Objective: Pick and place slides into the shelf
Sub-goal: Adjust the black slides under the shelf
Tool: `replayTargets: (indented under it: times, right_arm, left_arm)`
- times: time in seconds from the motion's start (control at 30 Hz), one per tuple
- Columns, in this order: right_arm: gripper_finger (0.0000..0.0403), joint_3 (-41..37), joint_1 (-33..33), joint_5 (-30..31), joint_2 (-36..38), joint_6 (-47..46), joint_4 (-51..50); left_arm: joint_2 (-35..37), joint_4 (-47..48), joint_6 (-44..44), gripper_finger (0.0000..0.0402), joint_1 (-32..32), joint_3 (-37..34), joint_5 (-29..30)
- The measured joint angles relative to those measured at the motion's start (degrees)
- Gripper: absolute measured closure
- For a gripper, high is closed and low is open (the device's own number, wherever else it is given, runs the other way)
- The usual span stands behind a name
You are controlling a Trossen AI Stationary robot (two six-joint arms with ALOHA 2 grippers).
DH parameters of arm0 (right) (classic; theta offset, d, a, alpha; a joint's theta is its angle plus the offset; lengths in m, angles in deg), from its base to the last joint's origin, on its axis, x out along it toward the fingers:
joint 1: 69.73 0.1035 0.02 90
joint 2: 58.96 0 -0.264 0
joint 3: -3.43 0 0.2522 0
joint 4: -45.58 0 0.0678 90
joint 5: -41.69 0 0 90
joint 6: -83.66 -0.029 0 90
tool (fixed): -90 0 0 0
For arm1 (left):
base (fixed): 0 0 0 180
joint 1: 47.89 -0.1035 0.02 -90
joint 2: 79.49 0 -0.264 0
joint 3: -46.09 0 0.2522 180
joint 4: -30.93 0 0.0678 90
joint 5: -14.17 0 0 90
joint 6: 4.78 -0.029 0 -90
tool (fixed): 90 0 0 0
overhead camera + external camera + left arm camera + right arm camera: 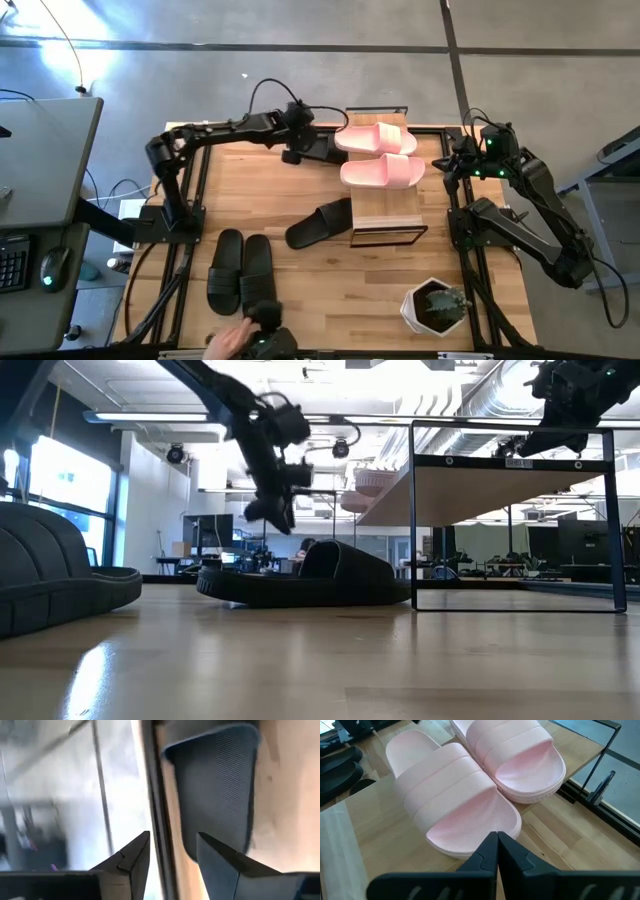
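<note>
Two light pink slides (375,140) (382,172) lie side by side, soles down, on the far end of the shelf's plank top (385,208). My left gripper (322,150) hangs open in the air just left of them. In its wrist view, a slide's textured footbed (215,785) shows beyond the open fingers (174,834), with nothing between them. One black slide (320,222) lies on the table against the shelf's left side. A black pair (240,270) lies near the front left. My right gripper (496,837) waits shut above the pink slides' right side.
A white pot with a plant (435,305) stands at the front right. A person's hand (230,340) reaches in at the near edge beside the black pair. A single black slide lies between the black pair and the shelf (500,490).
</note>
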Motion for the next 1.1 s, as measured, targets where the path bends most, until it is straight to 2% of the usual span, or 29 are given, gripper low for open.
replayTargets:
  times: [0.13, 0.27, 0.33, 0.47, 0.53, 0.6, 0.8, 0.93, 1.1]
  right_arm:
    - [0.0402, 0.0, 0.0, -0.37, 0.0, 0.32, 0.0]
    - [0.0402, 0.0, 0.02, -1.64, 0.0, 0.76, -0.02]
    - [0.0402, 0.01, 0.01, -1.8, 0.0, 0.83, -0.02]
    - [0.0402, 0.01, 0.01, -1.95, 0.0, 0.83, -0.02]
    - [0.0402, 0.02, 0.02, -1.95, 0.0, 0.83, -0.02]
    - [0.0402, 0.0, 0.01, -2.02, -0.01, 0.83, -0.02]
    - [0.0402, 0.02, 0.01, -2.86, 0.0, 0.96, -0.02]
    - [0.0402, 0.02, 0.01, -3.02, 0.0, 1.09, -0.02]
    - [0.0402, 0.02, 0.01, -3.01, 0.0, 1.1, -0.04]
  left_arm:
    - [3.73, 6.32, 19.3, 0.0275, -0.88, 0.02, 1.3]
    - [4.58, 14.4, 35.14, 0.0303, -4.71, 0.02, -2.99]
    - [3.98, 17.22, 40.8, 0.0323, -7.28, 0.0, -6.1]
    - [1.75, 16.83, 51.1, 0.0366, -11.79, -0.11, -17.57]
    - [0.91, 15.17, 55.22, 0.0389, -13.44, 0.07, -20.89]
    - [0.0, 15.77, 58.62, 0.0397, -14.53, 0.03, -20.89]
    - [-2.75, 16.64, 62.84, 0.0387, -15.16, 0.02, -16.83]
    - [-5.4, 16.12, 64.59, 0.0399, -15.1, 0.02, -17.78]
    - [-7.97, 14.3, 65.3, 0.0395, -14.94, 0.0, -21.45]
